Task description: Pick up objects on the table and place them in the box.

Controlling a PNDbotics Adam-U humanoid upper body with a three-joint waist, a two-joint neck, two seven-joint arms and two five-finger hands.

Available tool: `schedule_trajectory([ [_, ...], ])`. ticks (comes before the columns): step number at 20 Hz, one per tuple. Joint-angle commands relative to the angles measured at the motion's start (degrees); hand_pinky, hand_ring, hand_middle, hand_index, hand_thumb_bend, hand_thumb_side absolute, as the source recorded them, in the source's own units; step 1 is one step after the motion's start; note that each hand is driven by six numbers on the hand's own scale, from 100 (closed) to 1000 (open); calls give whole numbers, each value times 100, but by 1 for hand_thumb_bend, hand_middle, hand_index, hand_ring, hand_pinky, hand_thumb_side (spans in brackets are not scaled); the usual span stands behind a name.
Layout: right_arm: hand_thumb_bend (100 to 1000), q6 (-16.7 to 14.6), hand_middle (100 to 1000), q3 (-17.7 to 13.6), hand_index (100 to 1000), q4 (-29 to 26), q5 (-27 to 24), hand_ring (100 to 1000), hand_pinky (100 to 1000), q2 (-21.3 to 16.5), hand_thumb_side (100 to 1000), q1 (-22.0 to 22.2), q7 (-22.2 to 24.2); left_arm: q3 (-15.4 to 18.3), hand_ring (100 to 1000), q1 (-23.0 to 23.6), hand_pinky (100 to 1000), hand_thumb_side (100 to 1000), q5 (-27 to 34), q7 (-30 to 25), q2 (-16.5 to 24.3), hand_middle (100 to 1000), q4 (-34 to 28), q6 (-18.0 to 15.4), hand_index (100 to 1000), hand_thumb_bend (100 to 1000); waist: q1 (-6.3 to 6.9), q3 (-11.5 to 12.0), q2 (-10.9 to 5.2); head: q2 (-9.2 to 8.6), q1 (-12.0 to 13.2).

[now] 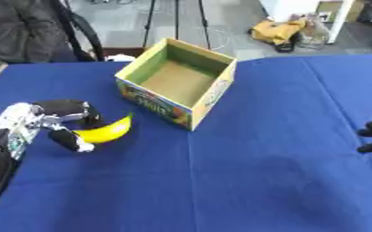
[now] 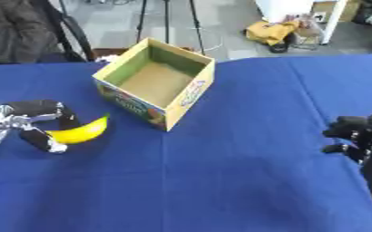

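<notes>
The robot's left hand has its fingers curled around a yellow banana on the blue counter, at eight o'clock from the open box; it should probably lift clear of the near wall before releasing, while the right hand idles open.

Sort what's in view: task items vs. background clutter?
Task items:
- banana, with the left hand curled round it
- open cardboard box, empty
- right hand, idle at the right edge

Just lying about:
- yellow bundle on the floor
- tripod legs
- blue tablecloth
</notes>
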Motion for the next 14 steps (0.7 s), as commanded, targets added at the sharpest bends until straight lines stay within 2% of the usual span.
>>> schedule_trajectory([
  [1,100,-11,656,-18,736,-45,28,721,576,-66,860,-66,16,9,539,-95,664,549,23,-27,103,503,-64,-16,759,468,-1,3,-82,15,0],
  [14,100,-11,656,-16,737,-42,31,721,577,-70,861,-70,27,11,500,-111,646,430,23,-24,113,451,-77,-33,743,421,-3,10,-83,17,-3],
])
